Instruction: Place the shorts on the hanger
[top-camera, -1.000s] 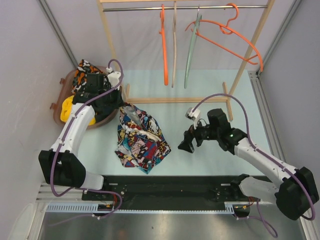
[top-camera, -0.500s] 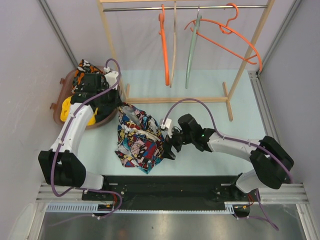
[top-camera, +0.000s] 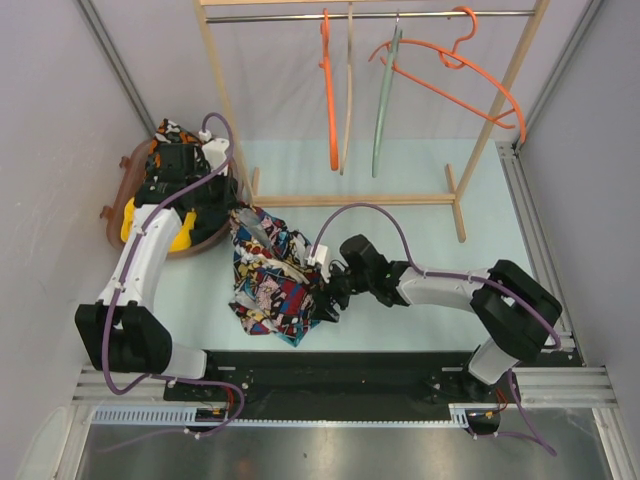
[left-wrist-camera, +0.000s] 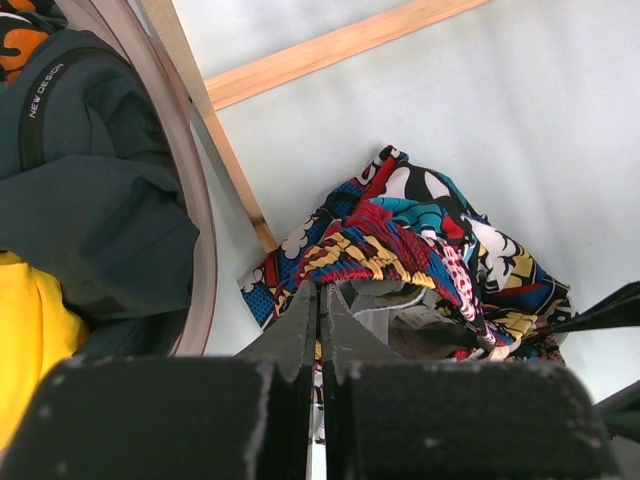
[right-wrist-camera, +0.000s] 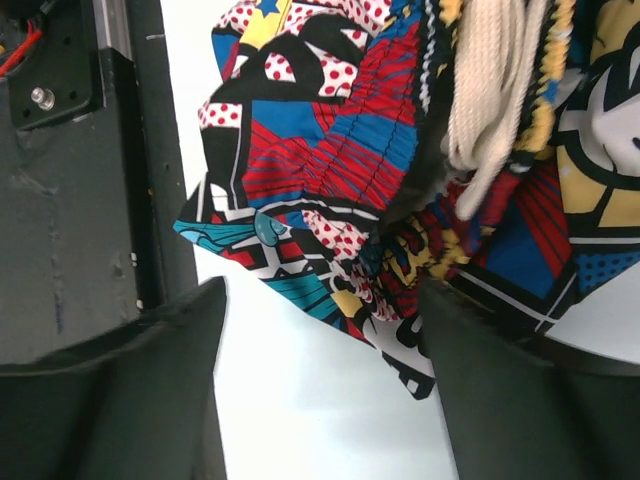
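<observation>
The comic-print shorts (top-camera: 270, 280) lie crumpled on the table between the arms. My left gripper (top-camera: 238, 212) is shut on their upper left waistband; in the left wrist view the closed jaws (left-wrist-camera: 320, 292) pinch the cloth's edge (left-wrist-camera: 400, 240). My right gripper (top-camera: 323, 298) is open at the shorts' right edge. In the right wrist view its fingers (right-wrist-camera: 150, 370) stand wide apart round the gripper's middle (right-wrist-camera: 320, 330), with the shorts' hem (right-wrist-camera: 330, 230) and pale drawstring (right-wrist-camera: 490, 90) just ahead. The thin orange hanger (top-camera: 455, 80) hangs tilted on the rail at the back right.
A brown basket (top-camera: 117, 205) at the left holds an orange-black-white garment (top-camera: 165, 135), a yellow one (top-camera: 135, 218) and a dark one (left-wrist-camera: 90, 180). A thick orange hanger (top-camera: 328, 90), a beige one (top-camera: 348, 90) and a pale green one (top-camera: 382, 100) hang on the wooden rack (top-camera: 350, 200).
My right arm has swung left from the open table to the shorts' right edge. My left gripper has drawn slightly up and left, and the shorts have kept nearly the same shape.
</observation>
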